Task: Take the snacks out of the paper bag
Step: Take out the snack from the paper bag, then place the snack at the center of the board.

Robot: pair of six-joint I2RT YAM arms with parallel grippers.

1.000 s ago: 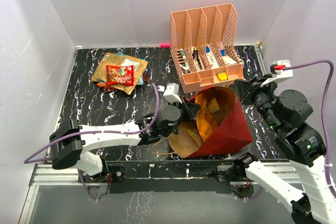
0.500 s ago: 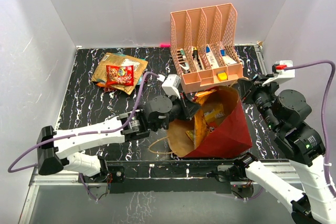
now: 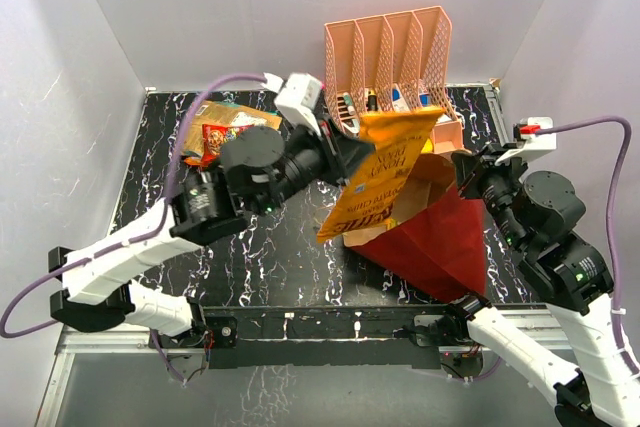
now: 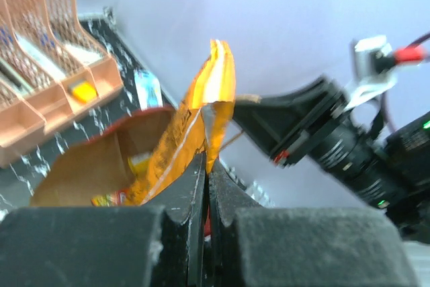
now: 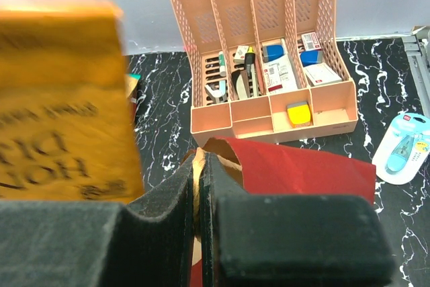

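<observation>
top external: left pincer [image 3: 352,157] grips orange packet [image 3: 382,175]; right wrist alone: right pincer [image 5: 199,167] pinching paper bag [image 5: 295,169].

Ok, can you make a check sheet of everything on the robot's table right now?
Surface: black marbled table, no spills seen.
Job's things: paper bag has its mouth open. An orange packet is held up at the mouth. A yellow snack is inside. A snack pile sits at the back left.
Clutter: peach organizer holding small items, with a light-blue packaged correction tape lying beside it.
Jaws: left jaws are shut on the orange packet, right jaws are shut on the paper bag's rim.
Cables: a purple cable arcs over the left arm, and a second cable arcs over the right arm.
Surroundings: plain pale walls.
</observation>
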